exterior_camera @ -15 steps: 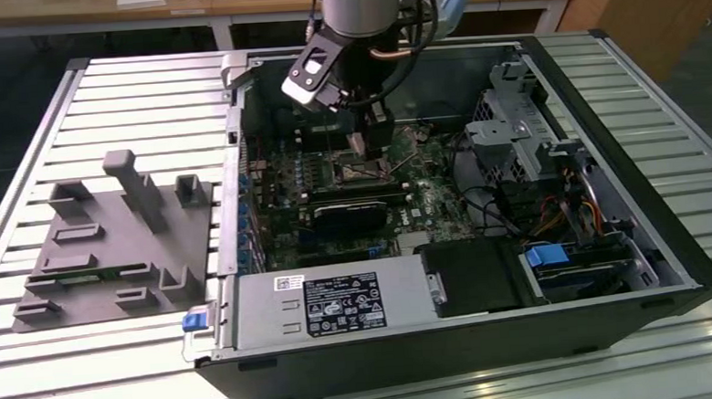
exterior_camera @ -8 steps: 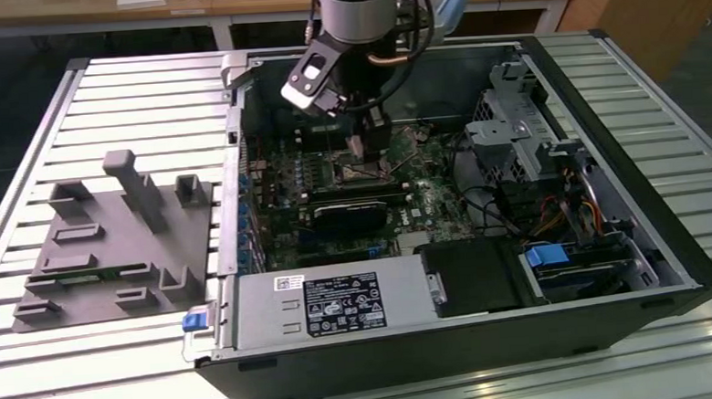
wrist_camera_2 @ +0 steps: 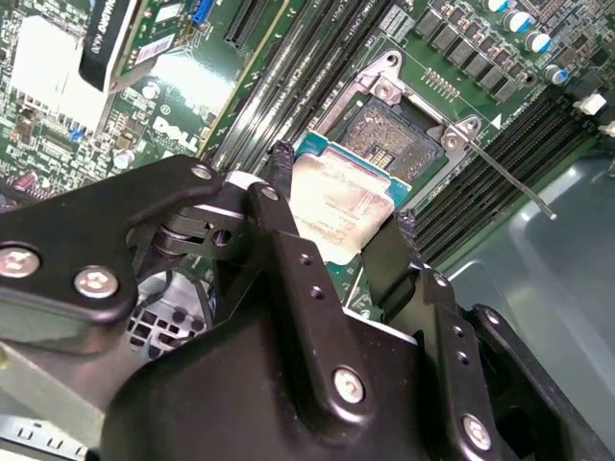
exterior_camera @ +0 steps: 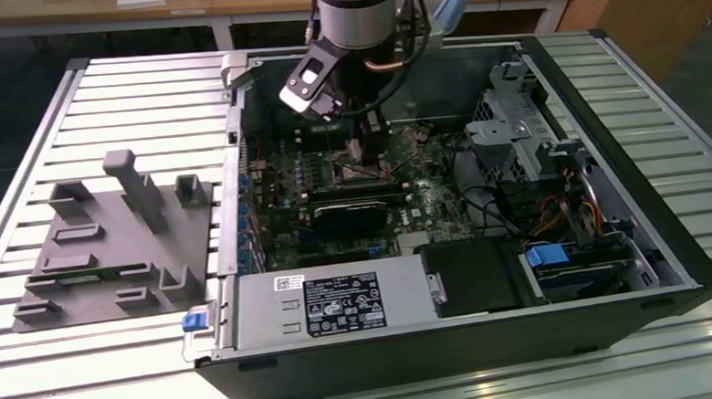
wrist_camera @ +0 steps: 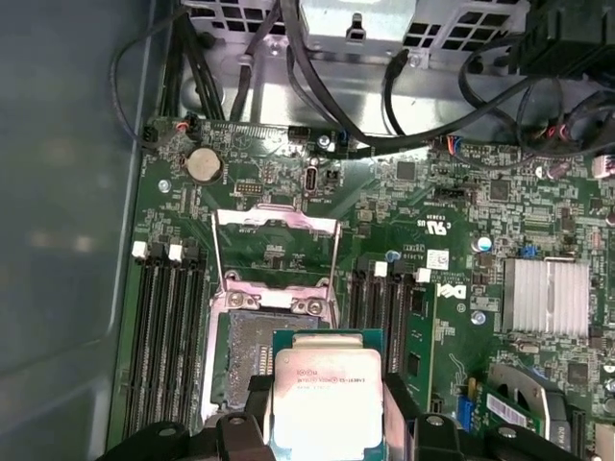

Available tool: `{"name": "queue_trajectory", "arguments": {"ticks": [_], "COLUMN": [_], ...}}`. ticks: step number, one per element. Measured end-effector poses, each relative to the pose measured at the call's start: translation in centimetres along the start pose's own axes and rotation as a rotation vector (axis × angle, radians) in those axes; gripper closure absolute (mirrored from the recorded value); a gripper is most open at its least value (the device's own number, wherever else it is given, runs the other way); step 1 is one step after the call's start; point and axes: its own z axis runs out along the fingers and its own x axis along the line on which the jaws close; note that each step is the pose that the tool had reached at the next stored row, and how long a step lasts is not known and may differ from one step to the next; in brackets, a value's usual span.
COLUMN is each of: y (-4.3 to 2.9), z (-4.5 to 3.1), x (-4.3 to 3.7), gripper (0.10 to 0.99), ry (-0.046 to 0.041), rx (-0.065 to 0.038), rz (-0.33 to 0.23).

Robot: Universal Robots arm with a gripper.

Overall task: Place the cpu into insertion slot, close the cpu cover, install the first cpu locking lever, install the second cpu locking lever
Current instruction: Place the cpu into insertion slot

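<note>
The cpu (wrist_camera: 327,399) is held clamped between the two black fingers (wrist_camera_2: 288,240) of the gripper (wrist_camera_2: 343,187). It is gripped on opposite edges, with its silvery top turned up. Just beyond the fingertips the insertion slot (wrist_camera: 252,351) is left uncovered, and its dark contact field is partly overlapped by the chip. Whether the chip touches the socket cannot be told. The cpu cover (wrist_camera: 277,217) is stood open past the socket, and a thin locking lever (wrist_camera_2: 509,178) is swung out to one side. Black memory slots (wrist_camera: 168,336) are ranged on both flanks of the gripper. A finned silver heatsink (wrist_camera: 548,298) and black cables (wrist_camera: 293,58) are seen farther off, well apart from the fingers, inside the open computer case (exterior_camera: 462,363).
</note>
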Motion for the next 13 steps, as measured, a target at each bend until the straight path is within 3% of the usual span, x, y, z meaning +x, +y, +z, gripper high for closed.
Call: {"name": "queue_trajectory", "arguments": {"ticks": [13], "y": [-0.09], "z": [0.93], "x": [0.26], "gripper": [0.549], "ry": [-0.0023], "rx": [0.001], "rz": [0.023]}}
